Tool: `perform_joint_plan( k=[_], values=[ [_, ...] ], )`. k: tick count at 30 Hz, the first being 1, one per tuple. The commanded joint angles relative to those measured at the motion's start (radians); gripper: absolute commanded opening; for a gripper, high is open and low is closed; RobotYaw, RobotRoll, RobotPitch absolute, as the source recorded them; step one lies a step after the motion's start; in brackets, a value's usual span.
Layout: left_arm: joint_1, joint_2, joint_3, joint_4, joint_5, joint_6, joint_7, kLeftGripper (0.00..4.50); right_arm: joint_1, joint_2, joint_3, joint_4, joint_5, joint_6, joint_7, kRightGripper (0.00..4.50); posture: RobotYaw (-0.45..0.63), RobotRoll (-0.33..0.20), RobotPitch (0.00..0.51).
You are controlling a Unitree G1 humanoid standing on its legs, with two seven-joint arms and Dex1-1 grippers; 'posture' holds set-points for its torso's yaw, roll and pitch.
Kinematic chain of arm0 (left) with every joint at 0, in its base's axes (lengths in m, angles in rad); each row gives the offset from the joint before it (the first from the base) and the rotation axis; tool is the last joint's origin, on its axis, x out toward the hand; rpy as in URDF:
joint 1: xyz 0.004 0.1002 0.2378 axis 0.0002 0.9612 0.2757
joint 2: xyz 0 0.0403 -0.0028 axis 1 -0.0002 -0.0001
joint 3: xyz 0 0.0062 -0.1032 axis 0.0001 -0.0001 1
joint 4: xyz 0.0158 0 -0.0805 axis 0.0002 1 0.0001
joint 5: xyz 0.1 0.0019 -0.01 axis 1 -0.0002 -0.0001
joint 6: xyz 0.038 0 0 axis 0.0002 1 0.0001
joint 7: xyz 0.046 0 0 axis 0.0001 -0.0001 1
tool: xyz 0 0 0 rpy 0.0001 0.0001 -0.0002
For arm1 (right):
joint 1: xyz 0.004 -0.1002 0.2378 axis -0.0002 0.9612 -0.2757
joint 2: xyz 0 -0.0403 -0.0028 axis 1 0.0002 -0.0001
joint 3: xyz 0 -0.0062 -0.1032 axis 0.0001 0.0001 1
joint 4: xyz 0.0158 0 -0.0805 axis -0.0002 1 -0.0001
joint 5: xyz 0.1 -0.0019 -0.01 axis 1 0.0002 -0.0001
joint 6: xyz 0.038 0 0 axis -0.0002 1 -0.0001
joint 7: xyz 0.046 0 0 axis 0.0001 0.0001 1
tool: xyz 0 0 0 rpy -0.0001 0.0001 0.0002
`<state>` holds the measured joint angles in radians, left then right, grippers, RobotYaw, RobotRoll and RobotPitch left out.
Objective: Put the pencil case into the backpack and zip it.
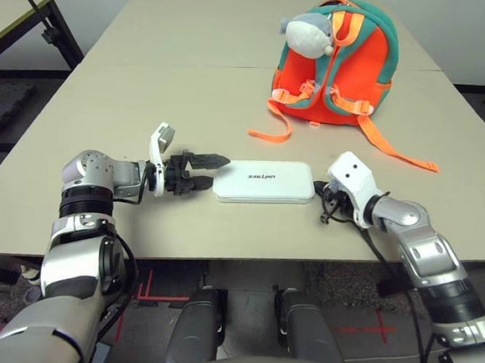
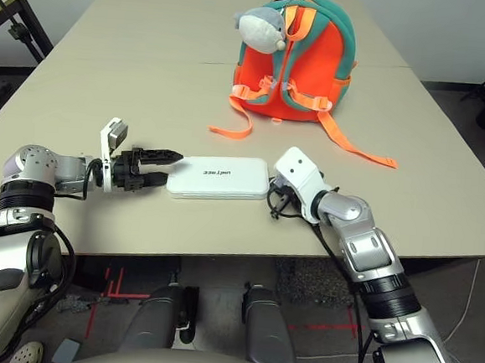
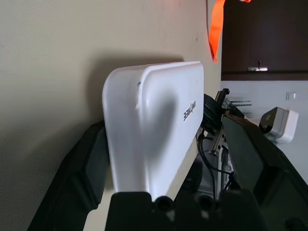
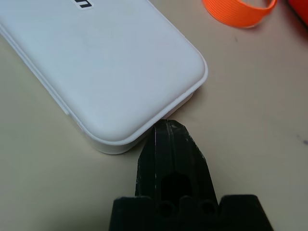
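Beige tabletop [image 1: 191, 85] carries all task items; a second table and dark floor show at the edges.

Location: the pencil case [image 1: 265, 181] lies flat near the front edge, between the two arms. The backpack [image 1: 346, 63] stands well apart from it, farther back, with a plush animal [image 1: 309, 32] attached and orange straps [image 1: 272, 129] trailing on the table.

End effectors: the left gripper [image 1: 199, 171] is spread wide, its fingers [image 3: 89, 163] straddling one short end of the case without visibly pressing it. The right gripper [image 4: 169, 144] is fully closed and holds nothing; its tip sits against the opposite short end, near its middle.

Handling, judged from appearance: the case looks like a rigid, smooth shell, probably light and slippery. It should not deform under a pinch but may slide on the table. The short end or the long side edges seem the best places to grasp. The closed right tip probably serves to brace the case.

Not determinable:
- whether the right tip truly touches the case or stops just short;
- the backpack's zipper and opening, which cannot be made out;
- the case's underside and any latch.
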<state>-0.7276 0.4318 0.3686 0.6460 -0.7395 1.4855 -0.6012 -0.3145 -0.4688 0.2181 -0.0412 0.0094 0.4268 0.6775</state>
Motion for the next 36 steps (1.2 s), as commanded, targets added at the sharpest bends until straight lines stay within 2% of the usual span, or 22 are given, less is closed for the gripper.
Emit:
perform_joint_plan(
  k=[1, 14, 17, 21, 24, 25, 29, 32, 36],
  values=[
    [0.029, -0.019, -0.027, -0.002, 0.025, 0.009, 0.011, 4.5, -0.018, 0.031, 0.025, -0.021, -0.003, 0.005, -0.008, 0.01, -0.17, 0.0, 0.122],
    [0.057, -0.037, -0.034, -0.039, 0.04, -0.015, 0.018, 4.5, -0.018, 0.072, 0.032, -0.026, -0.03, -0.01, -0.036, 0.01, -0.17, 0.0, 0.116],
    [0.053, -0.04, -0.017, -0.024, 0.049, -0.045, 0.032, 3.88, -0.016, 0.07, 0.03, -0.023, -0.034, -0.014, -0.036, 0.0, -0.17, 0.0, 0.115],
    [0.057, -0.046, -0.006, -0.034, 0.054, -0.076, 0.033, 2.3, -0.017, 0.067, 0.03, -0.017, -0.041, -0.022, -0.038, 0.0, -0.17, 0.0, 0.111],
    [0.054, -0.048, 0.008, -0.036, 0.049, -0.084, 0.038, 1.52, -0.02, 0.067, 0.028, -0.009, -0.044, -0.029, -0.038, 0.0, -0.16, 0.0, 0.11],
    [0.052, -0.047, 0.011, -0.039, 0.046, -0.087, 0.04, 1.38, -0.021, 0.067, 0.027, -0.005, -0.047, -0.032, -0.039, 0.0, -0.16, 0.0, 0.109],
    [0.041, -0.042, 0.022, -0.054, 0.035, -0.1, 0.046, 1.35, -0.025, 0.066, 0.026, 0.004, -0.052, -0.04, -0.04, 0.0, -0.16, 0.0, 0.108],
    [0.024, -0.042, 0.059, -0.094, 0.015, -0.121, 0.058, 1.35, -0.028, 0.065, 0.023, 0.012, -0.058, -0.046, -0.043, 0.62, -0.16, 0.0, 0.109],
    [-0.035, -0.043, 0.132, -0.152, -0.006, -0.155, 0.111, 1.35, -0.03, 0.057, 0.019, 0.022, -0.059, -0.052, -0.045, 2.08, -0.16, 0.0, 0.115]
  ],
)
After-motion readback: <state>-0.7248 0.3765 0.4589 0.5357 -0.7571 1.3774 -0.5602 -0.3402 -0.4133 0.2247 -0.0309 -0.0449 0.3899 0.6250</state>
